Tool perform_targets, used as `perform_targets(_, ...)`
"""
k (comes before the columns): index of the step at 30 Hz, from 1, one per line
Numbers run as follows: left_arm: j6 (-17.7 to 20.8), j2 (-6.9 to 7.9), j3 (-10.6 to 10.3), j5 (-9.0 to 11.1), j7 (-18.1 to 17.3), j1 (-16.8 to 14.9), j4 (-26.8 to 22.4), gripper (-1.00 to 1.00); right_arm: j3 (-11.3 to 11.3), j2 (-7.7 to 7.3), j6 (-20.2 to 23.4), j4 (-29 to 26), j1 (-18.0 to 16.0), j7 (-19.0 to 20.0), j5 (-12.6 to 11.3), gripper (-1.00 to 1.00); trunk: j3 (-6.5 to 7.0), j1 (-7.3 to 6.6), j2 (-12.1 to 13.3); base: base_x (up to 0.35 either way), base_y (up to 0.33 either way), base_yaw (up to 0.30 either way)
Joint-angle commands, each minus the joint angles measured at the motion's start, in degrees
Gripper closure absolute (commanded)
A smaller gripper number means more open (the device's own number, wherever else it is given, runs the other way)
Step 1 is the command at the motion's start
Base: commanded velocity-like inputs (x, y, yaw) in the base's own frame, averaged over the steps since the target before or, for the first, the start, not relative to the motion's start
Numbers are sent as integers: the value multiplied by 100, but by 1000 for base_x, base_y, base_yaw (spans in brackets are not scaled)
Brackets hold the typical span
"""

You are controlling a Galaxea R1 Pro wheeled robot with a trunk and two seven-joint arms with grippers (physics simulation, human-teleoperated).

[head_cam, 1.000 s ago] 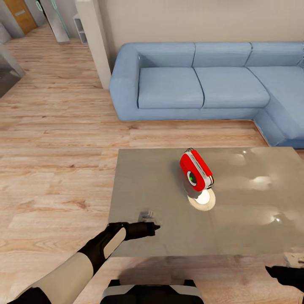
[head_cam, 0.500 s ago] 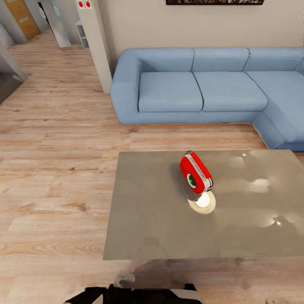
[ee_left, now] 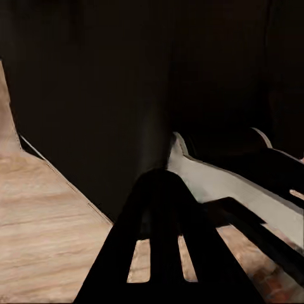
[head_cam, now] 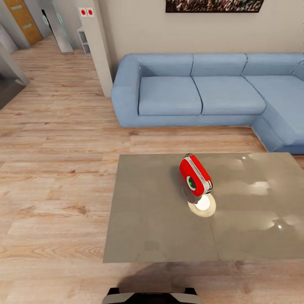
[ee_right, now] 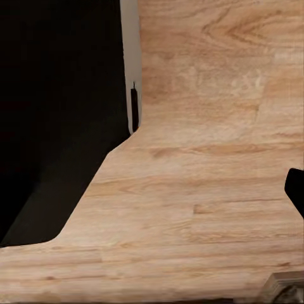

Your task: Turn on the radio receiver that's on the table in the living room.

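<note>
Nearest, the left tool (ee_left: 158, 253) hangs low over the floor (head_cam: 55, 198) with dark fingers close together; whether they are pressed shut I cannot tell. The right wrist view offers mostly floor planks, so that tool's state is unclear too. Farther out, the radio receiver (head_cam: 195, 175) stands tilted near the middle of the surface (head_cam: 147, 219), beside a glowing white disc (head_cam: 202, 204). Beyond sits the blue sofa (head_cam: 202, 90). A careless reach from low down could probably topple the receiver or clip the surface's near edge.

I am seeing one radio receiver (head_cam: 195, 175), one table (head_cam: 147, 219), one glowing disc (head_cam: 202, 204), one blue sofa (head_cam: 211, 88), one wall picture (head_cam: 213, 5).
</note>
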Motion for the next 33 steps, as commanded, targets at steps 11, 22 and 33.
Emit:
perform_targets(11, -602, -15, 25, 50, 953, 488, 2, 100, 29, 55, -461, 871, 352, -646, 6, -100, 101, 1, 0, 0, 0, 0)
perform_targets(22, -629, -21, 51, 56, 1311, 608, 2, 100, 31, 77, -473, 889, 446, -649, -1, -100, 200, 1, 0, 0, 0, 0)
perform_targets(33, -631, -5, 58, 4, 1306, 615, -19, 100, 31, 71, -469, 888, 453, -649, -3, -100, 300, 1, 0, 0, 0, 0)
